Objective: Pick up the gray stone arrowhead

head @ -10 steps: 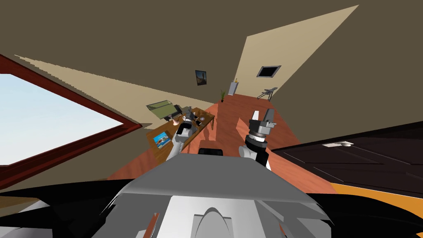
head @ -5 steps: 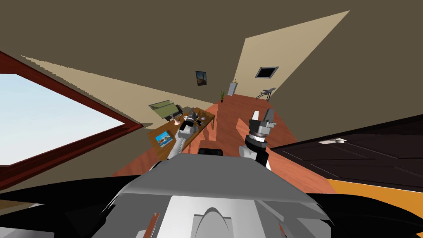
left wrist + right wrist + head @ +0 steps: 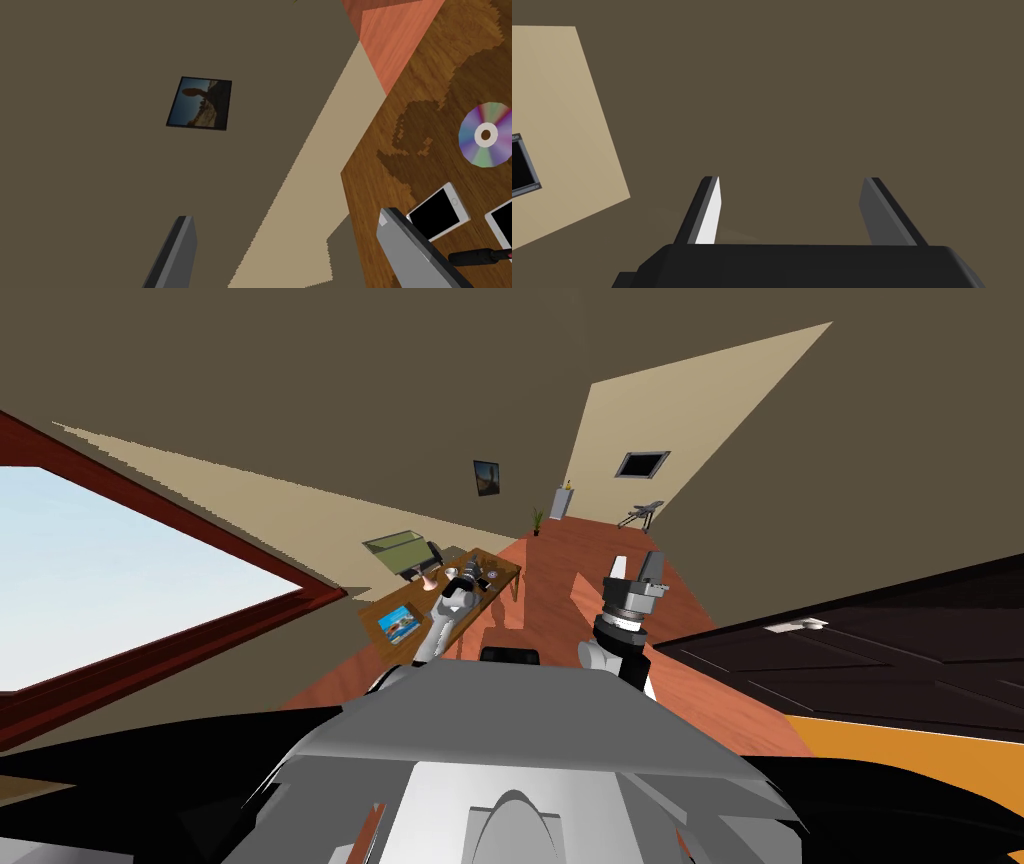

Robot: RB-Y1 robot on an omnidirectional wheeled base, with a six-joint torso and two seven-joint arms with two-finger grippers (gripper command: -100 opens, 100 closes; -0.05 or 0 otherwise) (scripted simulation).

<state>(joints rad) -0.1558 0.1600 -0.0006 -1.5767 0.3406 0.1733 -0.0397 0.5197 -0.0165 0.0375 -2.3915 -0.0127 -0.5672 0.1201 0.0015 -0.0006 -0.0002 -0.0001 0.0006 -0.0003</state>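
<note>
So, left jaws: we are hovering wide over the counter (image 3: 440, 75) edge.
Right jaws: wide, idling.
Arrowhead: we are expecting something light, stiff, sharp-edged; pinching across its flat faces.

Dull olive-brown walls (image 3: 300, 378) close the room, with a paler tan wall section (image 3: 620, 418) at the far end bearing a small dark-framed rectangular opening (image 3: 643, 464). A large window with a dark red frame (image 3: 150, 658) shows pale blue sky on the left. A reddish-orange wooden plank floor (image 3: 560, 588) runs to the back, where a small green potted plant (image 3: 538, 520) stands. A brown wood-grain table (image 3: 430, 75) stands near the wall under a small dark-framed landscape picture (image 3: 486, 476). A dark, nearly black panelled surface (image 3: 900, 658) lies on the right.
</note>
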